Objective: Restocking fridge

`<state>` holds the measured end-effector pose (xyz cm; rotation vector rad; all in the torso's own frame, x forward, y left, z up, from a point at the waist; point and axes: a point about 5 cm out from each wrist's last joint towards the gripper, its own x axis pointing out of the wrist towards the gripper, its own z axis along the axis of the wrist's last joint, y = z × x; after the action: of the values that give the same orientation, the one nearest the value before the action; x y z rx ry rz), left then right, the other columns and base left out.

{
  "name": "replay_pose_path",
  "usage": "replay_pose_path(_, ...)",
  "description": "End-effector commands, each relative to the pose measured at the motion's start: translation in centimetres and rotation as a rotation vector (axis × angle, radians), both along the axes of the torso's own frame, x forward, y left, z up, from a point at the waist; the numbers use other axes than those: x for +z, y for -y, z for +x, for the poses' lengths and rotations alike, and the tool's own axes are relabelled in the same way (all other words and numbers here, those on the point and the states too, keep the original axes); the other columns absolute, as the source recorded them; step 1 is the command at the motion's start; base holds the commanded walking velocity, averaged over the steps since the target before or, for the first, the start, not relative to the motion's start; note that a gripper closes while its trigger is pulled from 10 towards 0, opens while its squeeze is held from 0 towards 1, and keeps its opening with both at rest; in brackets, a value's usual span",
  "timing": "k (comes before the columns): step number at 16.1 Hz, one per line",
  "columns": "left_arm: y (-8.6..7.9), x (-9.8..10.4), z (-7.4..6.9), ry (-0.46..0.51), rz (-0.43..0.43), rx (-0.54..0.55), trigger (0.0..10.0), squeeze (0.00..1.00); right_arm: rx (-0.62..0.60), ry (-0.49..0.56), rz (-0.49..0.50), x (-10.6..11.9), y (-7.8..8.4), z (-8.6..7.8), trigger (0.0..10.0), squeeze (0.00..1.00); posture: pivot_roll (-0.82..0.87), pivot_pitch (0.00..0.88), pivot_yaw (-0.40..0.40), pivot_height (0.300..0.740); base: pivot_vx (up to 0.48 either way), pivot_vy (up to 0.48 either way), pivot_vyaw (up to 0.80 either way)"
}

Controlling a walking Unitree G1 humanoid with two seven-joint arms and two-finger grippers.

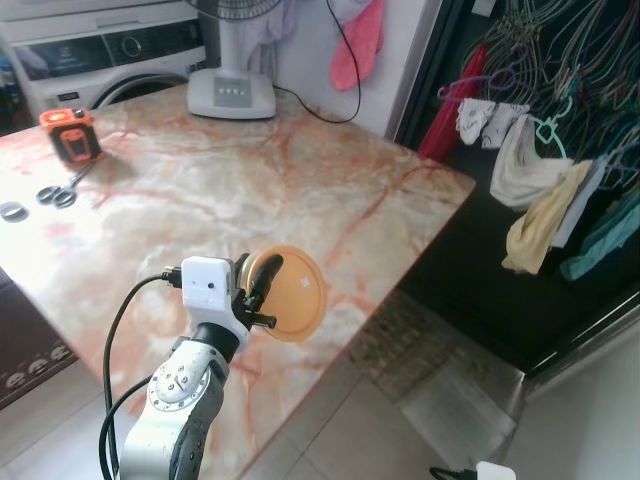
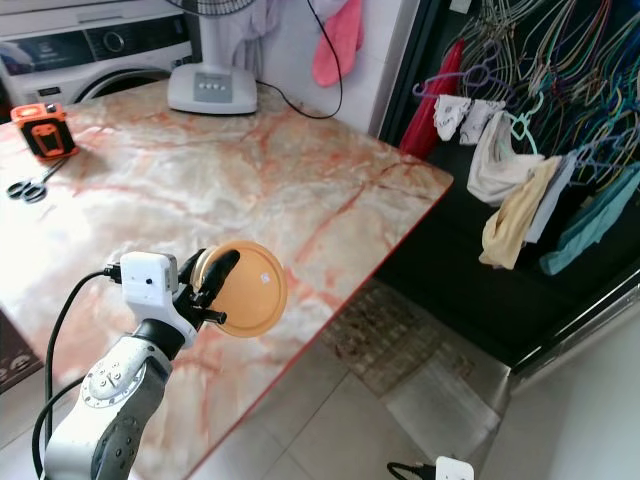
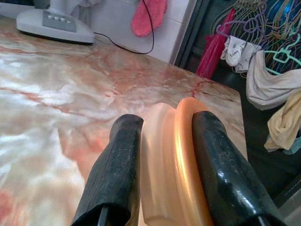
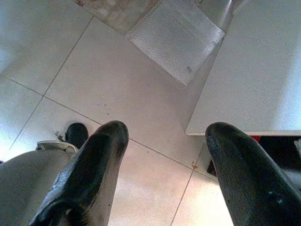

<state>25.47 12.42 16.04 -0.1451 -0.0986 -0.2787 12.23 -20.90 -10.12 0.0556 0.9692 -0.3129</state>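
Left eye view: the left gripper (image 1: 262,290) is raised over the near edge of the marble desk (image 1: 300,170), its fingers pinching a round orange-lidded container (image 1: 290,293) held on edge, flat face turned out toward the desk's right corner. At the far edge stands a fan base (image 1: 231,92); near the left edge lie an orange tape measure (image 1: 71,134) and scissors (image 1: 62,190).

Right eye view: the same container sits between the two black fingers above the near edge, clear of the marble. To the right, beyond the desk, clothes on hangers (image 2: 530,190) crowd a dark opening.

Left wrist view: the fingers (image 3: 115,174) clamp the container across its thickness, one on the pale body, the other on the orange lid. The grip covers only a narrow part of the rim, so the disc could pivot or slide out if the arm swings while walking; the lid might also pop off under side pressure, though its seal is hard to judge here.

Right wrist view: the right gripper (image 4: 164,165) hangs idle over the tiled floor (image 4: 70,70), fingers spread and empty.
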Motion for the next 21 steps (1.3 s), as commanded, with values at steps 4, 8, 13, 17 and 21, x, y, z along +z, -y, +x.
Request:
replay_pose_path(4,0.57,0.48,-0.11,0.032,0.002,-0.023,10.0,0.00,0.003,0.000,-0.015,0.05,0.45,-0.17,10.0,0.00,0.09,0.000,-0.136,0.740,-0.335,0.000,0.00)
replay_pose_path(8,0.39,0.28,-0.09,0.025,0.020,-0.011,10.0,0.00,0.002,-0.001,-0.015,0.05,0.41,-0.12,10.0,0.00,0.08,0.000,-0.139,0.740,-0.209,0.000,0.00)
replay_pose_path(13,0.44,0.38,0.00,0.031,0.011,-0.008,10.0,0.00,-0.007,-0.001,-0.011,0.05,0.37,-0.05,10.0,0.00,0.08,0.002,-0.142,0.740,0.000,0.000,0.00)
replay_pose_path(17,0.42,0.46,-0.01,0.034,0.008,-0.002,10.0,0.00,-0.002,-0.006,-0.008,0.04,0.41,-0.04,10.0,0.00,0.08,0.008,-0.147,0.740,0.000,0.000,-0.13)
replay_pose_path(21,0.41,0.45,-0.03,0.035,0.005,0.002,10.0,0.00,0.002,-0.012,-0.007,0.03,0.45,-0.03,10.0,0.00,0.08,0.011,-0.148,0.740,0.000,0.000,-0.80)
